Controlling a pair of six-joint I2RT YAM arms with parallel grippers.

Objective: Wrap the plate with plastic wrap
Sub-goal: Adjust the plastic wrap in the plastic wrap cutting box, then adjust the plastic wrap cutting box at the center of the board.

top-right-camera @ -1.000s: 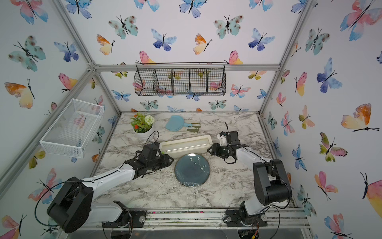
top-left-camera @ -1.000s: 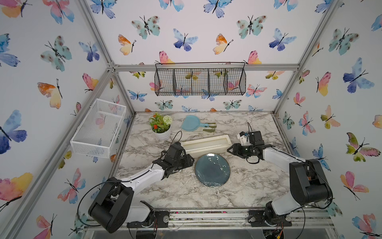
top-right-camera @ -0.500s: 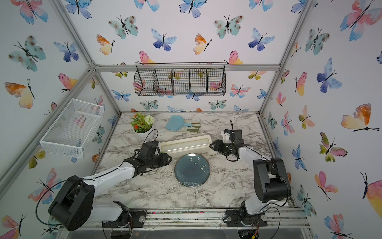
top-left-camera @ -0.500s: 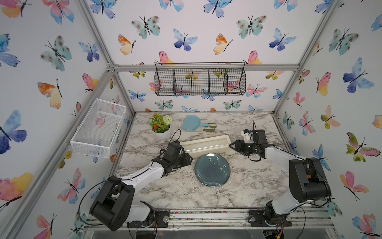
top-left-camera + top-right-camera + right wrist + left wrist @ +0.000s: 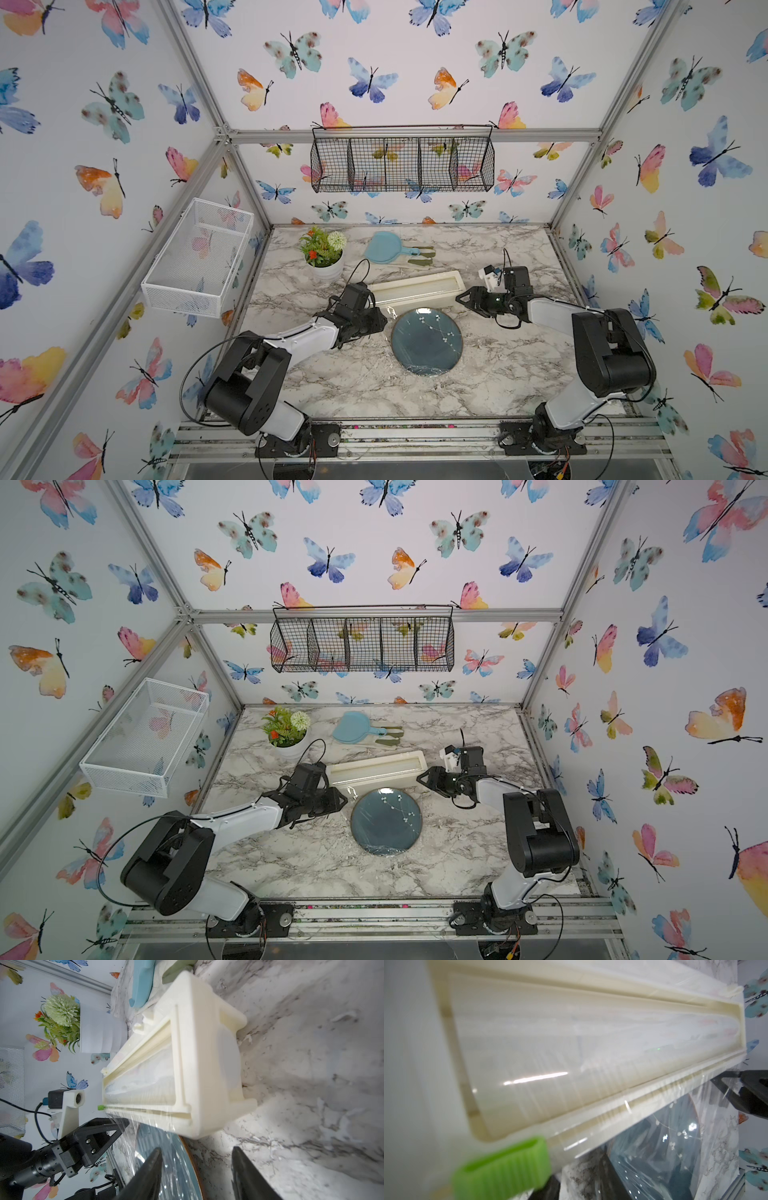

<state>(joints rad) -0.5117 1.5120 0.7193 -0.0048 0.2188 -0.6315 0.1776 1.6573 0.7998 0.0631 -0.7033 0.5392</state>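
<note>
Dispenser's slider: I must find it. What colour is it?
Bright green slider, clearest in the left wrist view.

The dark teal plate (image 5: 386, 820) lies on the marble table (image 5: 457, 854) under glinting plastic wrap (image 5: 376, 848), just before the cream dispenser box (image 5: 376, 769). The left tool (image 5: 340, 801) sits at the box's left end, and the right tool (image 5: 421, 779) at its right end.

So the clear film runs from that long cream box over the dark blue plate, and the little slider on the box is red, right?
Not quite: the slider is green, not red, as the left wrist view shows plainly. The rest holds: the clear film runs from the long cream box over the dark blue plate.
</note>
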